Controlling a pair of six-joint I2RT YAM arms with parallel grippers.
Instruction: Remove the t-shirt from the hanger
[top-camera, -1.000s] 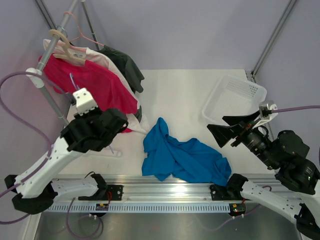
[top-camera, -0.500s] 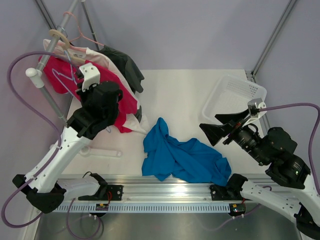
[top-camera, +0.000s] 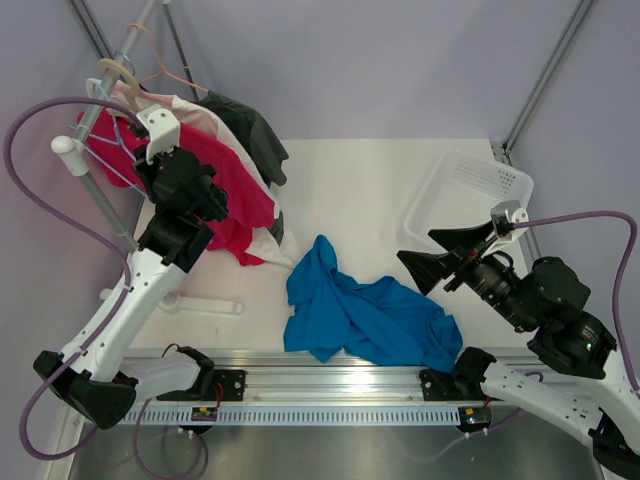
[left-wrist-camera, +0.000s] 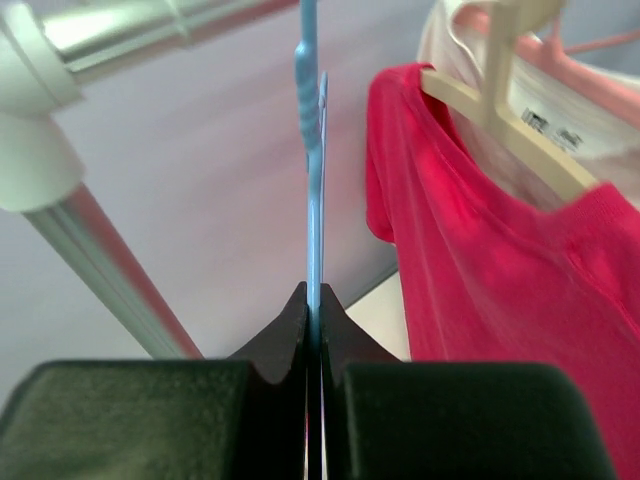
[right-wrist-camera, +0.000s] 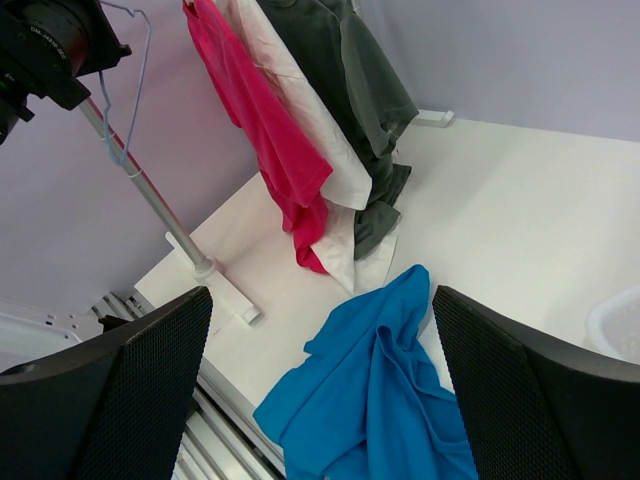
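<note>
The bright blue t-shirt (top-camera: 365, 315) lies crumpled on the table near the front edge, off the hanger. It also shows in the right wrist view (right-wrist-camera: 385, 400). My left gripper (top-camera: 143, 152) is shut on the thin pale-blue wire hanger (top-camera: 112, 150) and holds it bare, up beside the rack's rail. In the left wrist view the jaws (left-wrist-camera: 314, 292) pinch the wire of the hanger (left-wrist-camera: 312, 180) edge-on. The hanger also shows in the right wrist view (right-wrist-camera: 127, 90). My right gripper (top-camera: 415, 245) is open and empty, above the table to the right of the t-shirt (right-wrist-camera: 320, 330).
The clothes rack at the back left carries a magenta-pink shirt (top-camera: 200, 175), a white shirt, a dark grey-green shirt (top-camera: 250, 130), a beige wooden hanger (top-camera: 128, 95) and a pink wire hanger (top-camera: 165, 72). Its foot (top-camera: 205, 303) lies on the table. A white basket (top-camera: 470, 190) stands at the back right.
My left arm has swung up and back to the left, carrying the bare hanger from over the table to the rack's rail. My right gripper has shifted slightly left. The t-shirt has not moved.
</note>
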